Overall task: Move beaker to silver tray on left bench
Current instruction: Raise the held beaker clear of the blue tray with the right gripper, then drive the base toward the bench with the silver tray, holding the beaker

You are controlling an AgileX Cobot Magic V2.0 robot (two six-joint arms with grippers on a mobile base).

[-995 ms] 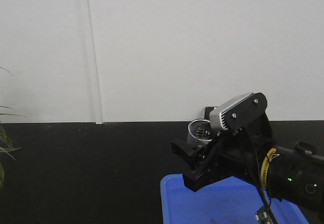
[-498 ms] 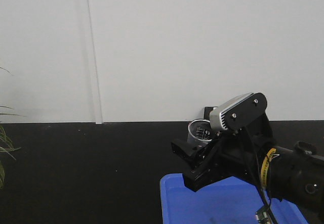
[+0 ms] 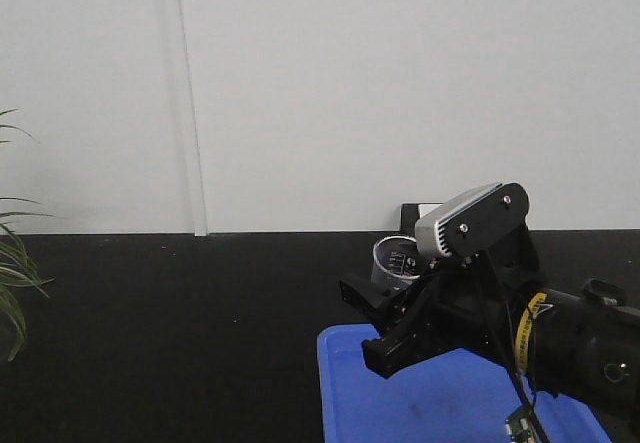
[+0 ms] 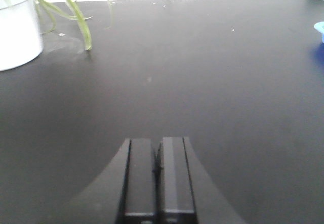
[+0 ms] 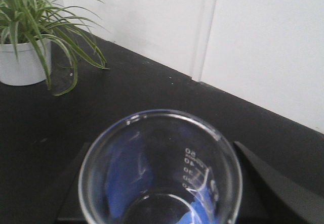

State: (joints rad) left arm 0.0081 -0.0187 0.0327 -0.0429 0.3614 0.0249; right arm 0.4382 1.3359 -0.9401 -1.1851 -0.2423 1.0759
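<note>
- Your right gripper [image 5: 164, 193] is pinching the beaker [image 5: 161, 163], which stands upright, rim up, between both fingers [image 5: 268, 183].
- In the front view, the beaker is held above the blue tub's [image 3: 440, 393] far edge.
- Your left gripper [image 4: 157, 176] has its fingers pressed together over the black bench [image 4: 212, 72].

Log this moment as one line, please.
right hand: shut on beaker, above blue tub | left hand: shut, empty, over black bench | silver tray: not in view
</note>
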